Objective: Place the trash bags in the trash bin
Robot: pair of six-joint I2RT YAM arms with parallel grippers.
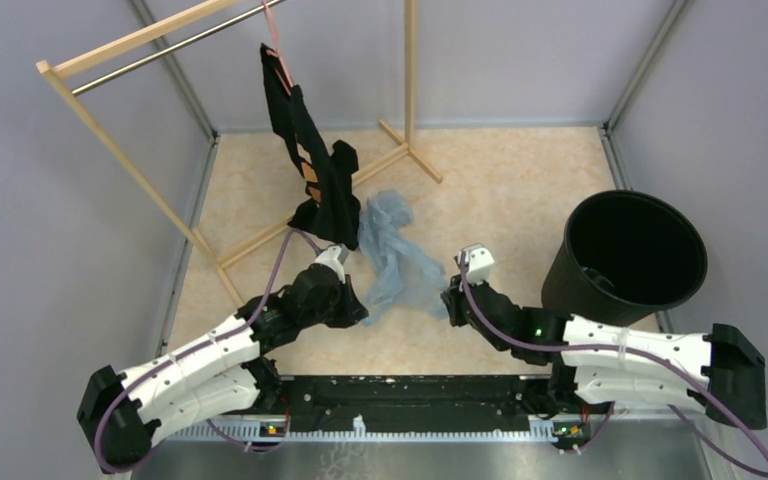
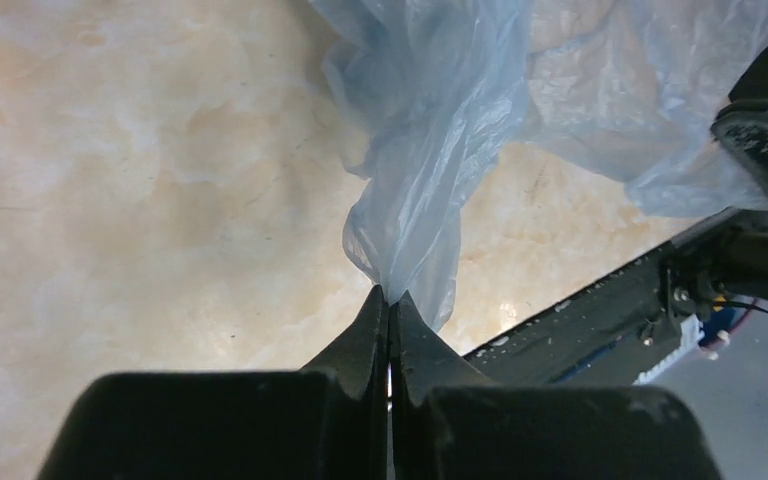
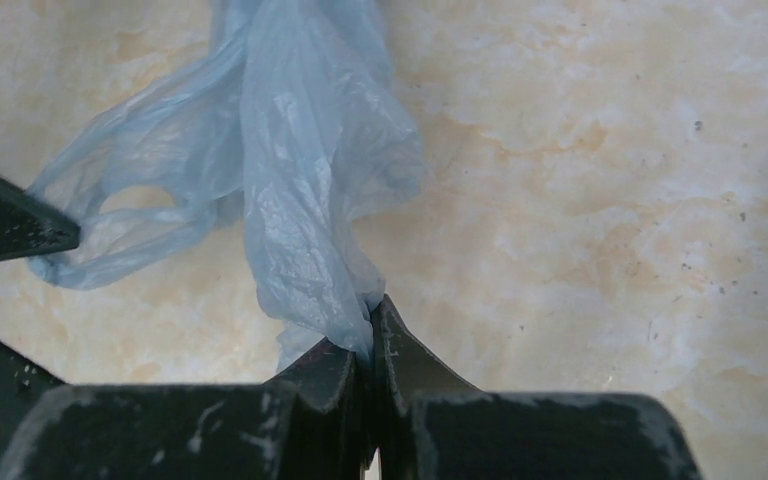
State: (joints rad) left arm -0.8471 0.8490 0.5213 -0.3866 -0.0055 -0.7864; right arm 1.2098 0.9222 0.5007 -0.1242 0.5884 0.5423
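Observation:
The pale blue see-through trash bag [image 1: 392, 250] lies crumpled on the marble floor between my two arms. My left gripper [image 1: 358, 312] is shut on its near left edge; the left wrist view shows the film [image 2: 430, 130] pinched between the closed tips [image 2: 390, 298]. My right gripper [image 1: 448, 303] is shut on its near right edge; the right wrist view shows the film [image 3: 300, 170] caught between the tips [image 3: 368, 318]. The black round trash bin [image 1: 625, 250] stands upright at the right, apart from the bag.
A black garment with orange patches [image 1: 310, 165] hangs from a wooden rack [image 1: 110, 45] at the back left, its lower end touching the bag's left side. Grey walls enclose the floor. The black base rail [image 1: 410, 395] runs along the near edge.

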